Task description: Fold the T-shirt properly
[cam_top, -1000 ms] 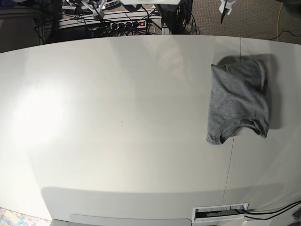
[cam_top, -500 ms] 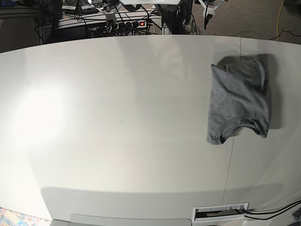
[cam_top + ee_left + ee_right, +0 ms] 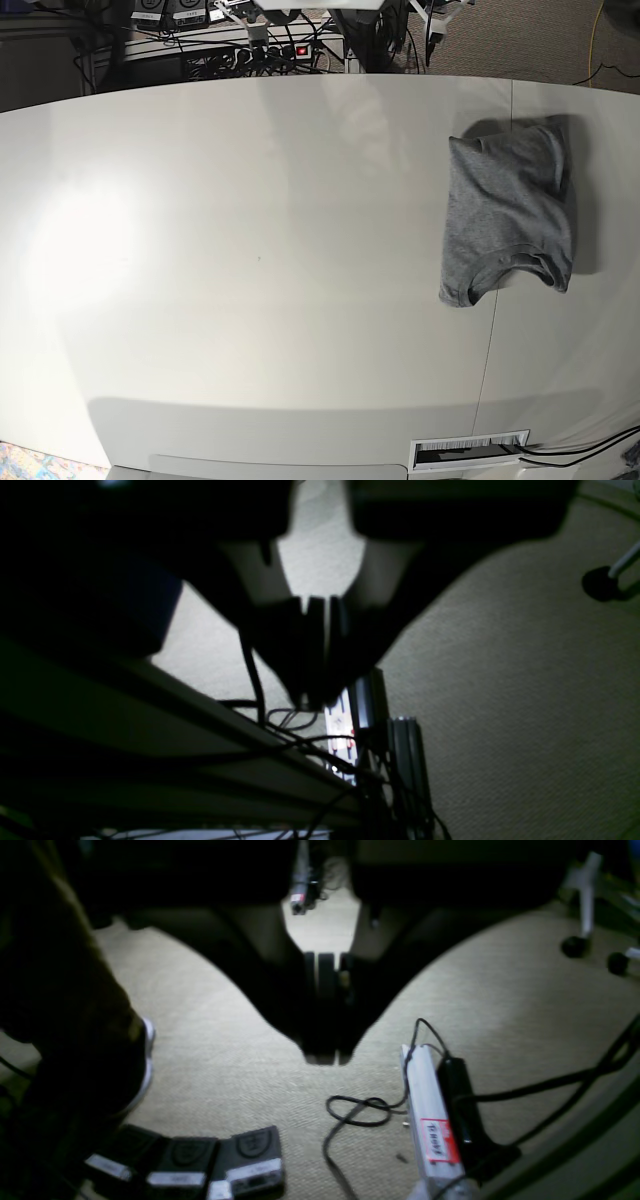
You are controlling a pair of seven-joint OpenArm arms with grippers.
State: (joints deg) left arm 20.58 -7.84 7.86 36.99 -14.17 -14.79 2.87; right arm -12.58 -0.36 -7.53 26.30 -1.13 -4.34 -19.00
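The grey T-shirt lies folded into a compact, roughly rectangular bundle on the white table, toward the right side of the base view and nearer the far edge than the near one; its ribbed neck band curves along the bundle's near end, and a stitched sleeve hem shows at the far right corner. Nothing touches the cloth. A slotted cable opening sits in the table's near edge, well apart from the shirt. Both arms are off the table, beyond its far edge. In the left wrist view, the left gripper hangs above carpet with its dark fingers pressed together and nothing between them; a tangle of cables and a power strip lie below it beside the table's edge. In the right wrist view, the right gripper likewise has its fingers pressed together, empty, above carpet, with a power strip, a looped cable and a row of foot pedals on the floor beneath.
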